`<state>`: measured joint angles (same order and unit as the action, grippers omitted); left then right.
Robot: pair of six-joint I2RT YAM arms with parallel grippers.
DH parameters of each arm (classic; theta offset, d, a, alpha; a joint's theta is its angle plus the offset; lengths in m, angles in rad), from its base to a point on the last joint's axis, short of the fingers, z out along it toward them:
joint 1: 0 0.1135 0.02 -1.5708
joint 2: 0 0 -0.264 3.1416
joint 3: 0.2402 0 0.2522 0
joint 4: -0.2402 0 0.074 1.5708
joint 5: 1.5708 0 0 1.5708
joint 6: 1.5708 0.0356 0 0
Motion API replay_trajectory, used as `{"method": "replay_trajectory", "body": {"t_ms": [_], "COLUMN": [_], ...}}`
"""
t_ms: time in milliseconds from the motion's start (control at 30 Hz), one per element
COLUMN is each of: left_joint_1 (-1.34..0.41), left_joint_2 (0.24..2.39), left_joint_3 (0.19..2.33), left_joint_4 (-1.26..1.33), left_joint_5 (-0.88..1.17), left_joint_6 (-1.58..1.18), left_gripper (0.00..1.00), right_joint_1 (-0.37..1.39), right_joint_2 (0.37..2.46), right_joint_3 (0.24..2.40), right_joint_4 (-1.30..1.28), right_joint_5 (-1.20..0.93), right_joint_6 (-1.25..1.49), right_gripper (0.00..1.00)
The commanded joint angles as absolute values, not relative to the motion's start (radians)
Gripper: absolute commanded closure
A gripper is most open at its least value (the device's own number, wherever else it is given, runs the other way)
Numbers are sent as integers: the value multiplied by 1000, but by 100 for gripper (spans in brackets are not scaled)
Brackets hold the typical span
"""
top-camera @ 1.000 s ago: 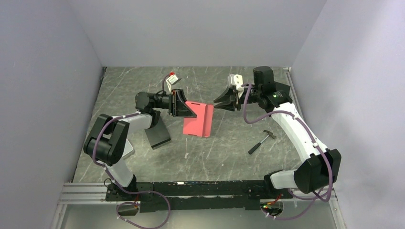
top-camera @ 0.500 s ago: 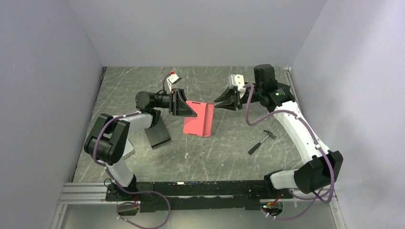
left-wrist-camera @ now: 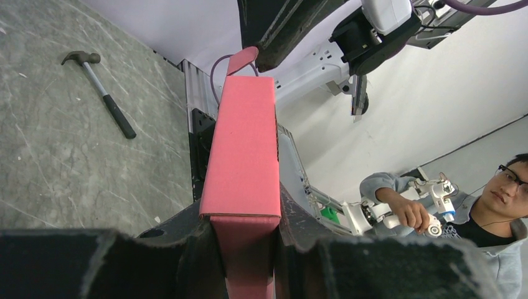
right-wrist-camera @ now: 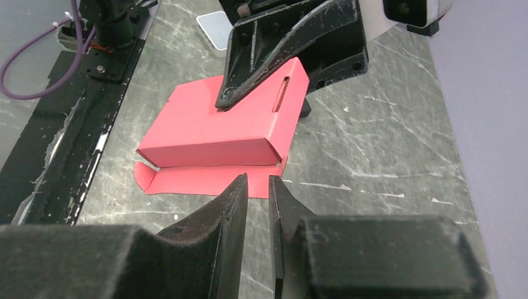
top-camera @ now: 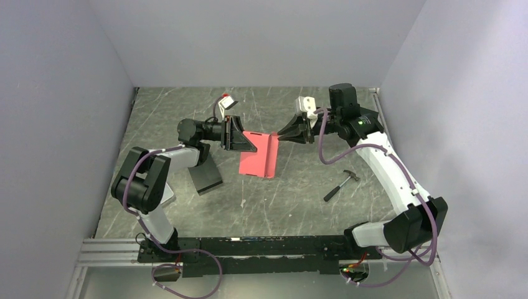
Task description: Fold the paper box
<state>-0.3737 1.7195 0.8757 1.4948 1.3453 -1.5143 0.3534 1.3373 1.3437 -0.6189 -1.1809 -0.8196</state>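
left fingers clamped on red-pink paper box, right fingers narrowly apart beside its flap

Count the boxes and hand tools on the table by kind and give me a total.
paper box: 1
black box: 1
hammer: 1
Total: 3
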Motion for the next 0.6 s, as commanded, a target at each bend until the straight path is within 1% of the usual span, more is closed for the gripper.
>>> {"method": "replay_trajectory", "body": {"t_ms": [0,300,567], "left_joint_1": [-379,-379,-379], "left_joint_2": [1715,1714,1707], "left_joint_3": [915,919,917], "left_joint_4": [1555,1555,1555], "left_joint_5": [1338,1337,1343], "left_joint_6": [-1529,-1532,-1532], "left_gripper": [95,95,95], "right_joint_1": [358,384,383], "right_joint_2": [1333,1342,1343], "right_joint_3": [1387,1385,1374], "right_joint_4": [-550,-543,-488], "right_joint_5": [-1158,-1130,-1072], "right_joint_6": [-790,-786,-707], "right_gripper": [78,79,78]}}
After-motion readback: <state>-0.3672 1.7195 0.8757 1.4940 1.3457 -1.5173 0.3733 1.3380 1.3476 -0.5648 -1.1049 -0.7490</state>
